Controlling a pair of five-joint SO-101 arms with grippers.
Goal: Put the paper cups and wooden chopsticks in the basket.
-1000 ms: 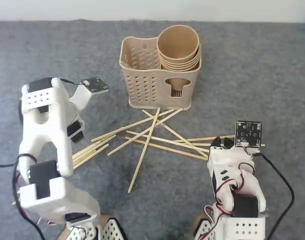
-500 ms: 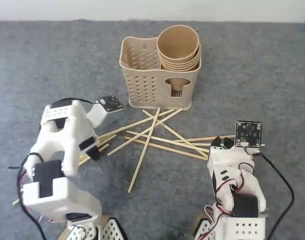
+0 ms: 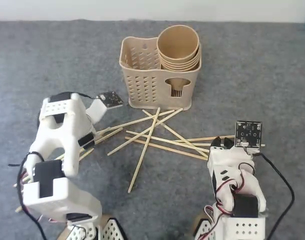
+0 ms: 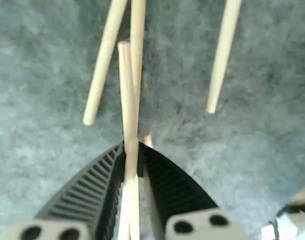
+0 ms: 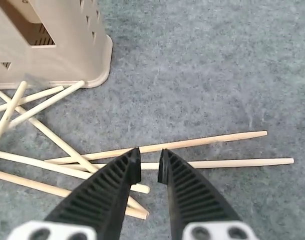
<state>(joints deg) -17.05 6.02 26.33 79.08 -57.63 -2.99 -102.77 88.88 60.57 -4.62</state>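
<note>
On the robot's left side of the bench (image 3: pixel 272 75), the left arm (image 3: pixel 59 132) leans over a bundle of sticks, and from above its own body covers the fingertips. The left wrist view supplies the grip. The left gripper (image 4: pixel 132 150) is clenched on a single chopstick (image 4: pixel 126 95), which runs lengthwise between the fingers and juts straight out past the tips. A neighbouring stick (image 4: pixel 104 60) lies on the grey surface just beside it, angled slightly away.

From the high view, the bundle's long axis slants from the near left corner up toward the foot of the basket (image 3: pixel 147 90). The paper cups (image 3: pixel 178 47) sit nested and upright, mouths up, in the basket's compartment on the robot's right. The other wooden chopsticks (image 3: pixel 157 135) lie crisscrossed in a fan on the bench in front of the basket, several tips aimed at its base.

Over on the right, the right gripper (image 5: pixel 148 160) has its fingers drawn almost together with only a sliver between them, holding nothing. It hangs above two near-parallel sticks (image 5: pixel 207 140) lying crosswise to the fingers. From above, that arm's camera board covers part of this pair.
</note>
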